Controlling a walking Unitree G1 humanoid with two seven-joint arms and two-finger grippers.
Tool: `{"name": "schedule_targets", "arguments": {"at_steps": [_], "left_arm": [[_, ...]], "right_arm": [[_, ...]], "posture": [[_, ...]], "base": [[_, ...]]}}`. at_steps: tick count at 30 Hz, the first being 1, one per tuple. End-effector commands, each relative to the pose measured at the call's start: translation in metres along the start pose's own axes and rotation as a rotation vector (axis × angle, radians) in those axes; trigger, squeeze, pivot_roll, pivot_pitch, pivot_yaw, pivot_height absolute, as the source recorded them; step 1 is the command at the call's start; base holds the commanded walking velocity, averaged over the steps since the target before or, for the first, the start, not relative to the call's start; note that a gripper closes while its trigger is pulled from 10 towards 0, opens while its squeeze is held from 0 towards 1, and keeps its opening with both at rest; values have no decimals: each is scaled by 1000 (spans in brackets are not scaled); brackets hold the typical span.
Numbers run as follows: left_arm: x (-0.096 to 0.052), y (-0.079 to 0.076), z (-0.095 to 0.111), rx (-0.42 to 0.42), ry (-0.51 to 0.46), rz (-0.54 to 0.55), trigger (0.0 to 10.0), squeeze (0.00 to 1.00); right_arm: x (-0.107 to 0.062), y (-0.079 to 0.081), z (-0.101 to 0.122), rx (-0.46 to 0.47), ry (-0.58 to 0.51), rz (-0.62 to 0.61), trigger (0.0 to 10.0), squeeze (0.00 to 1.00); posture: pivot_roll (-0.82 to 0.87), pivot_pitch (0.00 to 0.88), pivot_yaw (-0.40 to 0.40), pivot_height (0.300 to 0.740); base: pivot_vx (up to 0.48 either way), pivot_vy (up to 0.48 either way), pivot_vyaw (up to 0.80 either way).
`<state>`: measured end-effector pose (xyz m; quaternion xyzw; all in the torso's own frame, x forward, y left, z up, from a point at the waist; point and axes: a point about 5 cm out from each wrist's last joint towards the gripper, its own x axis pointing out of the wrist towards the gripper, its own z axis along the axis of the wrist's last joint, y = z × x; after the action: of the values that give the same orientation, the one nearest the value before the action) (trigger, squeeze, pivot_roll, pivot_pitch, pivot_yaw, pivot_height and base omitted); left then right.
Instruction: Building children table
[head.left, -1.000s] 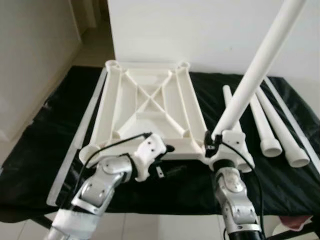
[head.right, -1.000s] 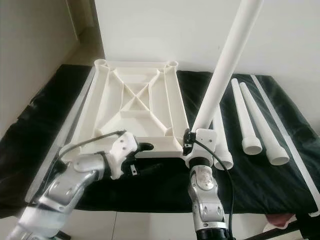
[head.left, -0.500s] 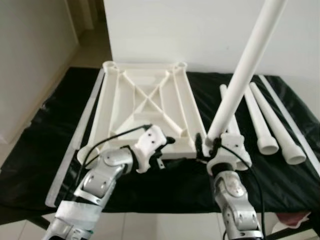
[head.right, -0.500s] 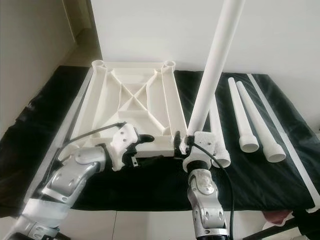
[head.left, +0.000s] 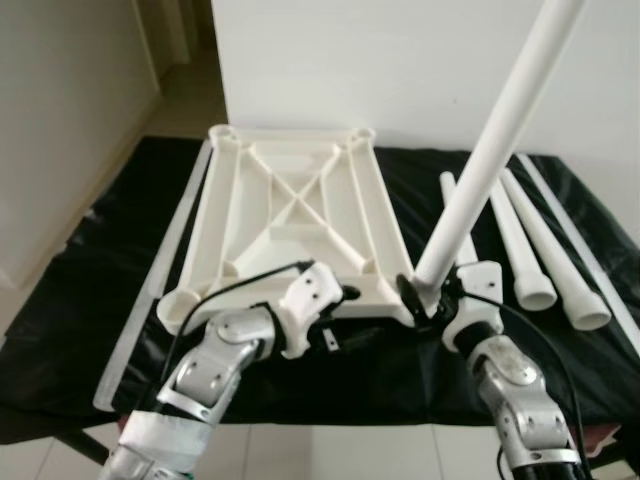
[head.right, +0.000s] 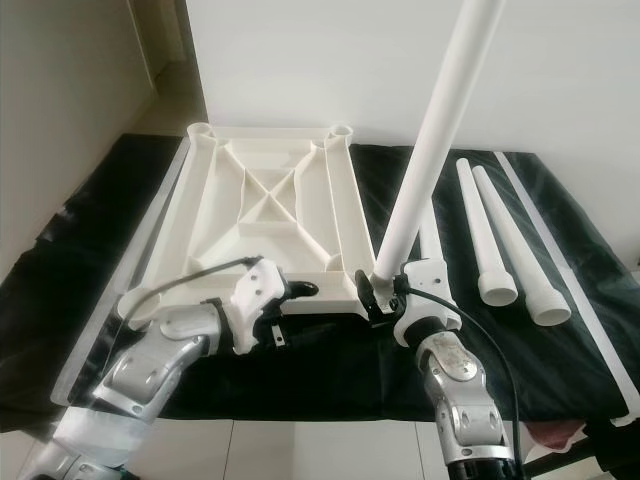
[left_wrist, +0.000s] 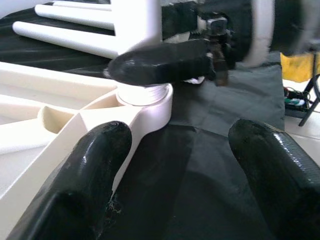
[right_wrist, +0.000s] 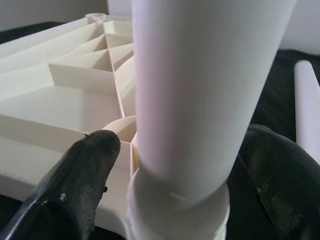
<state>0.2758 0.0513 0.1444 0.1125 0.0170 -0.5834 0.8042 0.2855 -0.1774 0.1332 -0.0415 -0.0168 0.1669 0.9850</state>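
A white tabletop (head.left: 290, 210) lies upside down on a black cloth. My right gripper (head.left: 428, 292) is open around a long white table leg (head.left: 490, 150). The leg leans up to the right, and its lower end sits at the tabletop's near right corner socket (left_wrist: 150, 100). In the right wrist view the leg (right_wrist: 200, 90) stands between both fingers. My left gripper (head.left: 340, 315) is open at the tabletop's near edge, one finger (left_wrist: 85, 175) over the rim, the other over the cloth. Three loose legs (head.left: 525, 250) lie to the right.
A long white strip (head.left: 160, 280) lies along the tabletop's left side and another strip (head.left: 580, 240) beside the loose legs. A white wall (head.left: 400, 60) rises behind the cloth. Tiled floor (head.left: 330, 450) borders the near edge.
My right forearm has swung out to the right while the leg's lower end settled lower at the near right corner socket. The left gripper has stayed at the tabletop's front edge.
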Motion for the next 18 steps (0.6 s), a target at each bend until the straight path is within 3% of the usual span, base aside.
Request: {"name": "schedule_targets", "arguments": {"at_steps": [1,7,8,9,10,11,12,13,18], "left_arm": [[1,-4,1,9,-10,-11,10000,0],[2,-6,1,3,-15,-11,10000,0],[2,-6,1,3,-15,-10,10000,0],[3,-5,1,3,-15,-8,10000,0],[3,-5,1,3,-15,-8,10000,0],[3,-5,1,3,-16,-5,10000,0],[3,-5,1,3,-16,-5,10000,0],[3,-4,1,4,-17,-1,10000,0],[3,-4,2,4,-20,10,10000,0]], "right_arm": [[1,-4,0,-23,-7,29,10000,0],[8,-11,0,-74,9,132,10000,0],[10,-14,0,-83,15,136,4902,0],[11,-16,0,-87,16,140,4196,0],[11,-16,0,-87,16,140,4196,0],[12,-17,-1,-95,21,146,627,0],[12,-17,-1,-95,21,146,627,0],[13,-18,-1,-98,23,149,0,0],[13,-24,-5,-91,39,146,0,0]], "posture": [[-15,0,-20,740],[-12,0,-25,740],[-10,0,-30,740],[-10,0,-31,740],[-10,0,-31,740],[-10,0,-34,740],[-10,0,-34,740],[-10,0,-34,740],[-4,0,-40,740]], "base": [[0,0,0],[0,0,0],[0,0,0],[0,0,0],[0,0,0],[0,0,0],[0,0,0],[0,0,0],[0,0,0]]}}
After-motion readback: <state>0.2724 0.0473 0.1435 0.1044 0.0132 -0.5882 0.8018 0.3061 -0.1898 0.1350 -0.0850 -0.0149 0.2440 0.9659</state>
